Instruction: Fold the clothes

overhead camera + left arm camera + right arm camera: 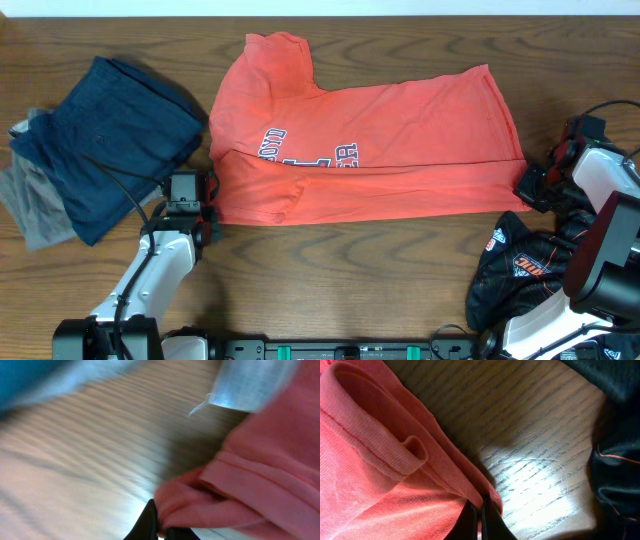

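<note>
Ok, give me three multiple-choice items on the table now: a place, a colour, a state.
1. The navy garment lies: A) on the robot's left of the T-shirt B) on top of it C) on the robot's right.
2. The crumpled garment at the robot's right is: A) white B) black C) yellow.
3. The left gripper and right gripper are: A) both open B) only the left shut C) both shut on the T-shirt.
Answers: 1 A, it sits past the shirt's left end; 2 B, the cloth is black; 3 C, each wrist view shows red cloth pinched.
</note>
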`<action>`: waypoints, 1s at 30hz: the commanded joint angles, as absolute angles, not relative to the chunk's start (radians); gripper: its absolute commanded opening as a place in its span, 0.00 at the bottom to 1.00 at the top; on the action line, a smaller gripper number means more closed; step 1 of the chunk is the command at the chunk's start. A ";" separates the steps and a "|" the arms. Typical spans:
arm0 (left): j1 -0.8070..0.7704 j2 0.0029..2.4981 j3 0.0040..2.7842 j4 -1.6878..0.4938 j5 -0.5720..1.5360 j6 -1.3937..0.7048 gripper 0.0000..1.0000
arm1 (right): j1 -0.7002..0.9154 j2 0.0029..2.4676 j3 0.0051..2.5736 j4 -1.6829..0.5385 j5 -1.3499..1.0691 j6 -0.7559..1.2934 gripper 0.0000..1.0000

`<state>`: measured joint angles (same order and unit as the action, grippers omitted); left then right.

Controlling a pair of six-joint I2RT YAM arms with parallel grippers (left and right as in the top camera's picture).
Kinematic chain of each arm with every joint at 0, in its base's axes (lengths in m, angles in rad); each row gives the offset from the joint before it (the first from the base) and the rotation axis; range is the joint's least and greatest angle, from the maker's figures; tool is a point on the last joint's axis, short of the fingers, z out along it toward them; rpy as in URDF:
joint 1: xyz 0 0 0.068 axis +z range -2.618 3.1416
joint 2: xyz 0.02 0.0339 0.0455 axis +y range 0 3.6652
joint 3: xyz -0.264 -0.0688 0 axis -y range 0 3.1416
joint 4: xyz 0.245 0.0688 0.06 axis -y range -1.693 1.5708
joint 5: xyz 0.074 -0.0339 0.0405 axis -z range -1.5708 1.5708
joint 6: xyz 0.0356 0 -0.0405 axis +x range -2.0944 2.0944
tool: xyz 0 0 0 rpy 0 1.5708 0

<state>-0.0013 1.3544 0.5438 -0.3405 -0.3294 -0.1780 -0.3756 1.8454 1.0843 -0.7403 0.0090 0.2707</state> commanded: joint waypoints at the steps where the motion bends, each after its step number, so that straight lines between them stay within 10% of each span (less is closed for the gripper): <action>1: 0.003 1.352 0.551 -0.337 -0.593 -0.199 0.06 | -0.395 1.856 1.076 -0.749 0.071 0.284 0.01; 11: 0.000 1.329 0.566 -0.360 -0.570 -0.200 0.09 | -0.400 1.856 1.076 -0.752 0.071 0.284 0.01; 17: 0.000 1.214 0.589 -0.418 -0.513 -0.200 0.50 | -0.400 1.856 1.076 -0.765 0.071 0.284 0.01; 22: 0.000 1.092 0.613 -0.417 -0.244 -0.191 0.51 | -0.400 1.856 1.076 -0.769 0.071 0.284 0.02; 30: -0.030 1.104 0.613 -0.420 0.181 -0.053 0.51 | -0.400 1.828 1.149 -0.810 -0.017 0.284 0.31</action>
